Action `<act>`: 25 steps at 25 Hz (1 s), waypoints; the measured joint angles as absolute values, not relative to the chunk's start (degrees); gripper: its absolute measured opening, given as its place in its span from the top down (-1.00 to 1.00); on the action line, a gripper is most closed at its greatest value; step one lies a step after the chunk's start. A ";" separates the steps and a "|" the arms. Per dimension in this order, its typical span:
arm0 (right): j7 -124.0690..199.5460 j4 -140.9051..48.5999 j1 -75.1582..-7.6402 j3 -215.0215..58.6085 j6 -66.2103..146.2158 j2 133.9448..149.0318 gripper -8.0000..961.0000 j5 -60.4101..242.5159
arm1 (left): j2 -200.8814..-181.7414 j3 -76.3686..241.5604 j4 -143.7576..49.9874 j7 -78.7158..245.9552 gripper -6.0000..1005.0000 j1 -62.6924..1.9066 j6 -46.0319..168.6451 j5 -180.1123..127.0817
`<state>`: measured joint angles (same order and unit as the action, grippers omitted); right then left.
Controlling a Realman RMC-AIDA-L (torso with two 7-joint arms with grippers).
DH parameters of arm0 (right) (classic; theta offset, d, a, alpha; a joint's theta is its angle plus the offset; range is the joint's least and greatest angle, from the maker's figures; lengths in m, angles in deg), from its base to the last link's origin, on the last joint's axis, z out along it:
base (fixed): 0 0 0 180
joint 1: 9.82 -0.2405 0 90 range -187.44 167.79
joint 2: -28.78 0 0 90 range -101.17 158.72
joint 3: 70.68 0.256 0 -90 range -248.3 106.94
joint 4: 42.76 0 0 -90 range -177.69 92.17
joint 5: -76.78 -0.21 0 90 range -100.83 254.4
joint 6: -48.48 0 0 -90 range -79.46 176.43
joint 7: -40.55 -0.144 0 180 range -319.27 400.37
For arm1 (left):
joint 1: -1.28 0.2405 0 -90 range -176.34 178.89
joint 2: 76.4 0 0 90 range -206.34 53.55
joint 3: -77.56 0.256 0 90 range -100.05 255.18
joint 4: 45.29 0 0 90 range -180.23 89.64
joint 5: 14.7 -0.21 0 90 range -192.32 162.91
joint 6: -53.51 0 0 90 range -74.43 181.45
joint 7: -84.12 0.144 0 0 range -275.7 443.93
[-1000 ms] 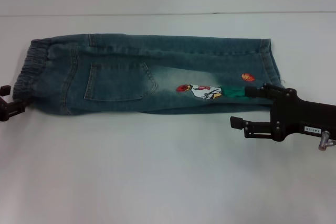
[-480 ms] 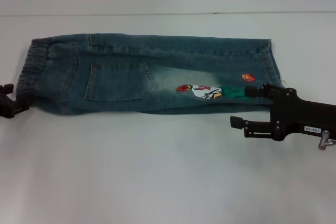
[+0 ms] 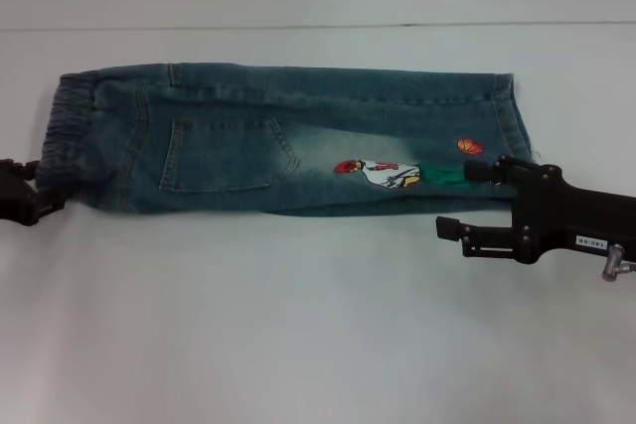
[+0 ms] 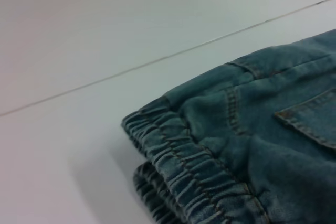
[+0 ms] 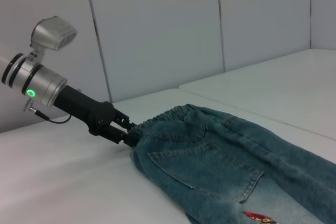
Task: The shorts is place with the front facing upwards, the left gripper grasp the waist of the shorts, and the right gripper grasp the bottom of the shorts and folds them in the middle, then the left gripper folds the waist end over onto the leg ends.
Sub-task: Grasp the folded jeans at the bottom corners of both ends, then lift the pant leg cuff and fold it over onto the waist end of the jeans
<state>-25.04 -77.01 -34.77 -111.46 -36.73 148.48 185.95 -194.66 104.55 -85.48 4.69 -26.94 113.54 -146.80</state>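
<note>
On the white table [image 3: 298,345] the shorts [image 3: 288,146] lie flat and already doubled lengthwise, one leg on the other, running from left to right across the far half of the surface. The pocket and the cartoon print face up. Denim like this should handle as a soft but fairly weighty cloth: it will drape and sag between two holds rather than stay stiff, and the doubled layers may slide on each other unless both are pinched together.

The waist of the shorts [image 3: 62,136] sits at the left end, puckered and thick, so it looks like the surest place to take hold; the gathered band gives the fingers bulk to bite. The leg ends [image 3: 515,126] lie at the right end, thinner and flatter.

The left gripper [image 5: 122,131] is at the near corner of the waist, its fingers part open at the band's edge, as the right wrist view shows. The right gripper [image 3: 467,201] hovers by the near right corner of the shorts, its fingers spread apart and holding nothing; one fingertip is above the fabric beside the print, the other above the bare table.
</note>
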 joint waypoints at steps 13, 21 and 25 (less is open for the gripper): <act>-25.28 -76.91 -34.38 -109.69 -36.65 148.48 -0.97 185.05 | -194.71 104.77 -87.79 1.46 0.61 -28.71 116.18 -146.73; -23.41 -77.16 -33.06 -102.20 -35.17 148.42 -0.83 184.88 | -194.59 107.12 -91.38 -3.01 0.92 -29.52 121.77 -146.79; -21.77 -76.91 -32.59 -99.35 -32.95 148.73 -0.62 184.14 | -194.90 108.29 -94.07 -6.35 0.91 -29.97 124.36 -146.81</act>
